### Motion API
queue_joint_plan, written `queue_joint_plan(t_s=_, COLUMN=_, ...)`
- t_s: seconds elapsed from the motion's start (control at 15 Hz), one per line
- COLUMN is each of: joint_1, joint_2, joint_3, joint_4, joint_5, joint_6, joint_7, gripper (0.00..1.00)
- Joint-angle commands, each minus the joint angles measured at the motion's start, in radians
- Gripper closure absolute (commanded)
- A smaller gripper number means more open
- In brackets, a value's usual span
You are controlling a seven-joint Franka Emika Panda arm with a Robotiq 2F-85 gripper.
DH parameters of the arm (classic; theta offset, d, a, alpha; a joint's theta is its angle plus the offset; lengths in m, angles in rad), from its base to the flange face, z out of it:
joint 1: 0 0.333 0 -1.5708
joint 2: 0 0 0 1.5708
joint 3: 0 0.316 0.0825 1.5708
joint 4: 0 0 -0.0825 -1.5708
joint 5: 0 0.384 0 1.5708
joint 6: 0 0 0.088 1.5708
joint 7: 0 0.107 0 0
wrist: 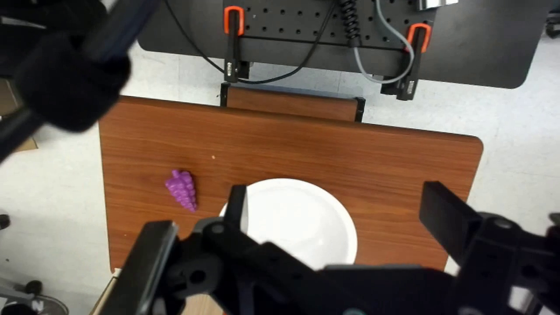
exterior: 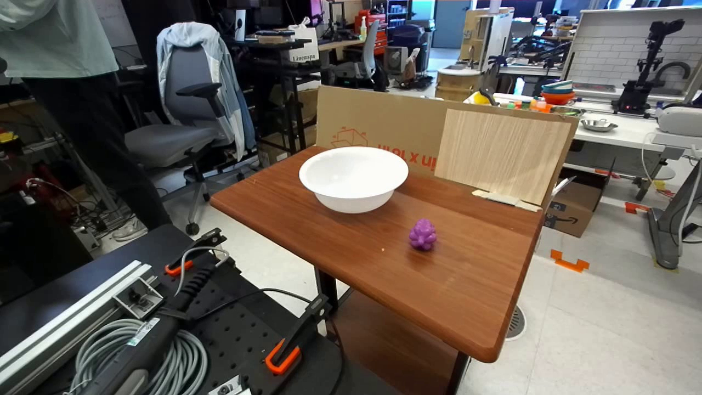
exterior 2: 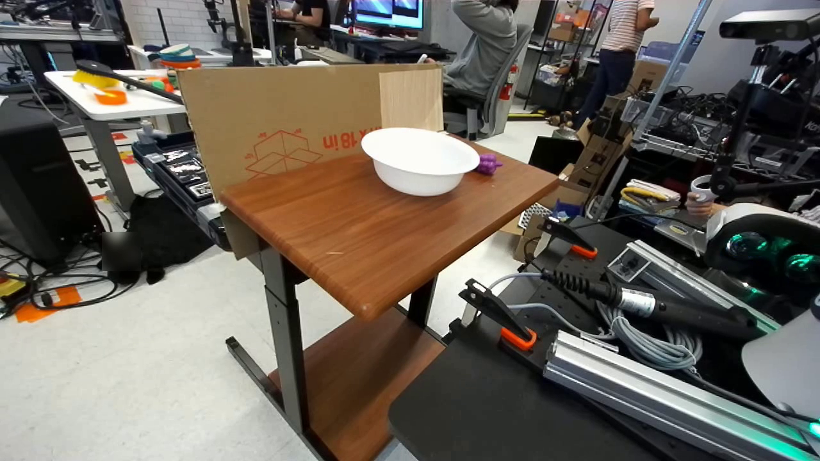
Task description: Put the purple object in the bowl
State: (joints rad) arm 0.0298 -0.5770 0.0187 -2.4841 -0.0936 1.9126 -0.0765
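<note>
Room and surface, in an exterior view: you have a crowded workspace with a grey office chair (exterior: 189,88) beyond a brown wood-grain table (exterior: 466,296). A cardboard sheet (exterior: 384,118) stands along the table's far edge, with a pale wooden board (exterior: 502,148) against it. On the tabletop you find a white bowl (exterior: 351,204) and, apart from it, a purple grape bunch (exterior: 423,235); this angle shows the space between them plainly.

In an exterior view, and here alone, you see a seated person in a grey top (exterior 2: 483,54) and a standing person in a striped shirt (exterior 2: 621,51). The bowl's rim comes in front of the bunch's edge, so the two appear to meet. A black bench (exterior 2: 461,410) stands near the table, with orange-and-black clamps (exterior 2: 503,315) on its edge.

In the wrist view, your gripper (wrist: 337,194) enters from the bottom, the fingers spread wide, the bowl partly in the gap between them and partly hidden. The grape bunch lies on the table outside that gap, left of the gripper in the picture and not touching it. Only this view shows the gripper and the bunch's full tapering outline.
</note>
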Motion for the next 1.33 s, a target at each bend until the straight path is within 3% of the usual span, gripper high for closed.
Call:
queue_joint_plan(t_s=0.0, joint_1=0.004, joint_2=0.134, joint_3=-0.203, joint_4=0.146, joint_5=-0.002, joint_6=-0.066, joint_7=-0.277, gripper=0.0)
queue_joint_plan(t_s=0.13, joint_1=0.033, joint_2=0.206, joint_3=-0.313, joint_4=0.223, joint_5=0.019, joint_6=-0.088, joint_7=-0.446, gripper=0.0)
queue_joint_plan(t_s=0.2, joint_1=-0.014, joint_2=0.24, joint_3=-0.305, joint_4=0.26, joint_5=0.043, joint_6=-0.115, joint_7=-0.53, gripper=0.0)
queue_joint_plan(t_s=0.4, joint_1=-0.035, joint_2=0.34, joint_3=-0.326, joint_4=0.361, joint_5=0.057, joint_6=-0.163, joint_7=-0.636, gripper=0.0)
queue_joint_plan(t_s=0.6, joint_1=-0.056, joint_2=0.378, joint_3=-0.284, joint_4=0.403, joint_5=0.047, joint_6=-0.15, joint_7=-0.608, gripper=0.0)
queue_joint_plan(t_s=0.67, joint_1=-0.068, joint_2=0.343, joint_3=-0.283, joint_4=0.346, joint_5=0.034, joint_6=-0.121, joint_7=-0.615, gripper=0.0)
queue_joint_plan(t_s=0.87, joint_1=-0.067, joint_2=0.371, joint_3=-0.267, joint_4=0.374, joint_5=0.033, joint_6=-0.121, joint_7=-0.61, gripper=0.0)
queue_joint_plan(t_s=1.07, joint_1=-0.049, joint_2=0.365, joint_3=-0.246, joint_4=0.34, joint_5=0.079, joint_6=-0.017, joint_7=-0.597, gripper=0.0)
queue_joint_plan(t_s=1.27, joint_1=-0.054, joint_2=0.448, joint_3=-0.237, joint_4=0.352, joint_5=0.137, joint_6=0.094, joint_7=-0.592, gripper=0.0)
